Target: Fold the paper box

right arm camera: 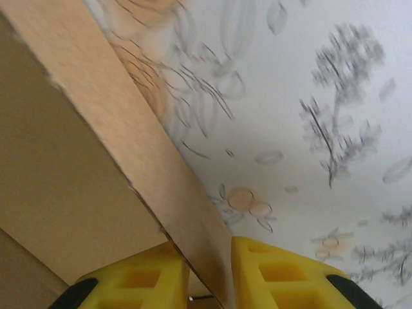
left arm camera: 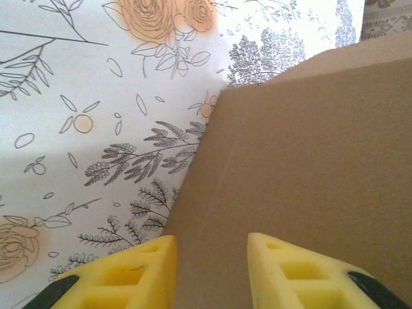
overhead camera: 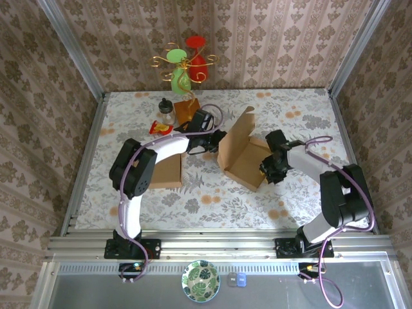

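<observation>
The paper box [overhead camera: 243,154] sits mid-tabletop [overhead camera: 290,199] with its lid flap raised. The right tool [right arm camera: 206,257] is closed narrowly on a box wall (the wall edge runs between its jaws). The left tool [left arm camera: 211,257] stands part-open at the opposite side, with cardboard in its gap. Whether it grips cannot be told.

The tabletop [overhead camera: 219,199] is covered in a floral cloth of grey sprigs and orange roses. The open paper box [overhead camera: 241,154] sits near its middle. Left of the box lies a shallow cardboard box [overhead camera: 168,172]. Farther back on that side stand a small bottle [overhead camera: 167,112], a red-and-yellow packet [overhead camera: 159,127] and a brown carton [overhead camera: 185,109].
</observation>
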Controlling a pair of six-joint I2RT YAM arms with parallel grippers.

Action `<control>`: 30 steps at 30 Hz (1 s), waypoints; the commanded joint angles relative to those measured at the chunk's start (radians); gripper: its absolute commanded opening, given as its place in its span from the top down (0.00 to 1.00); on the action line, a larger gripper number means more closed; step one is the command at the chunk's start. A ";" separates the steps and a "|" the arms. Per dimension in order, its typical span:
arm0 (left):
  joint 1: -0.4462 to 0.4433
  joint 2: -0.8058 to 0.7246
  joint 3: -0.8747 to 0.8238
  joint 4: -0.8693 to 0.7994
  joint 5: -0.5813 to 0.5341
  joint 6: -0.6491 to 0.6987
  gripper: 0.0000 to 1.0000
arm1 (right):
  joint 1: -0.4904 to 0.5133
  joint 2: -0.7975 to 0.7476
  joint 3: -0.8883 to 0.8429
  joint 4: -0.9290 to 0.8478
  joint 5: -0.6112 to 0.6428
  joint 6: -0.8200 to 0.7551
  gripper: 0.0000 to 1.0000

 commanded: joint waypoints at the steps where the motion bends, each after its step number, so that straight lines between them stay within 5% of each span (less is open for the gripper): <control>1: 0.016 0.020 0.053 -0.011 0.034 0.029 0.65 | 0.048 -0.038 0.011 0.038 -0.002 0.209 0.71; 9: 0.022 0.085 0.144 -0.030 0.084 0.061 0.66 | 0.157 -0.021 0.053 0.080 -0.067 0.356 0.61; 16: 0.029 0.134 0.211 -0.055 0.151 0.113 0.67 | 0.159 -0.034 0.098 0.038 -0.106 0.234 0.43; 21: 0.032 0.139 0.226 -0.075 0.146 0.128 0.67 | 0.103 -0.094 0.169 -0.052 -0.042 -0.116 0.39; 26: 0.033 0.131 0.231 -0.093 0.136 0.139 0.67 | -0.048 -0.084 0.331 -0.144 0.025 -0.783 0.44; 30: 0.033 0.131 0.240 -0.109 0.134 0.149 0.67 | -0.156 -0.046 0.350 -0.110 -0.009 -1.153 0.47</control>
